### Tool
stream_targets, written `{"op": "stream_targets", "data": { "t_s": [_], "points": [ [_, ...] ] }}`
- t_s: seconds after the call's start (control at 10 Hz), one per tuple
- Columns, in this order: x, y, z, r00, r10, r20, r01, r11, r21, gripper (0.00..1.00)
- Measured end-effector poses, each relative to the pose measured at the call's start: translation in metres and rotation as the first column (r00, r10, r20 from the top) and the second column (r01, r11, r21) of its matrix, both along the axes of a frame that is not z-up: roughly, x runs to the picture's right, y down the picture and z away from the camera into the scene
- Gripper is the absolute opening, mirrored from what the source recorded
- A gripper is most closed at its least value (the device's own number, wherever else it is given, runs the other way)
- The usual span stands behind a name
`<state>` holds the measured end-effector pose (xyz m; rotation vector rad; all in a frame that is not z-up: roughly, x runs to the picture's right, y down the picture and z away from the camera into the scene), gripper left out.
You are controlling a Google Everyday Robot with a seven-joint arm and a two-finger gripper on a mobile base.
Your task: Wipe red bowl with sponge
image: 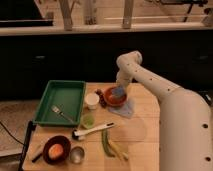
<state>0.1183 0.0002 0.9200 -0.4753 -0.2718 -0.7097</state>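
Note:
The red bowl (114, 97) sits near the back of the wooden table (150, 142), right of a white cup (92, 100), resting on a flat pale blue-grey cloth (126, 107). The white arm reaches down from the right, and my gripper (120, 89) is above the bowl at its right side. It is shut on the blue-grey sponge (120, 92), which is held over the bowl. The fingers are mostly hidden behind the sponge and wrist.
A green tray (62, 102) with a fork (62, 114) lies at the left. In front stand a small green cup (88, 121), a white-handled brush (93, 130), green and yellow vegetables (111, 145), a dark bowl with orange contents (56, 149) and a metal cup (76, 154). A faint shadow (131, 131) lies right of them.

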Motion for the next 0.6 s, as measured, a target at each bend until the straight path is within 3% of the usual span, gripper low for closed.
{"op": "stream_targets", "data": {
  "t_s": [0.6],
  "points": [
    [-0.0095, 0.0064, 0.0016, 0.999, -0.025, 0.032, 0.025, 0.9995, -0.018, 0.01]
  ]
}}
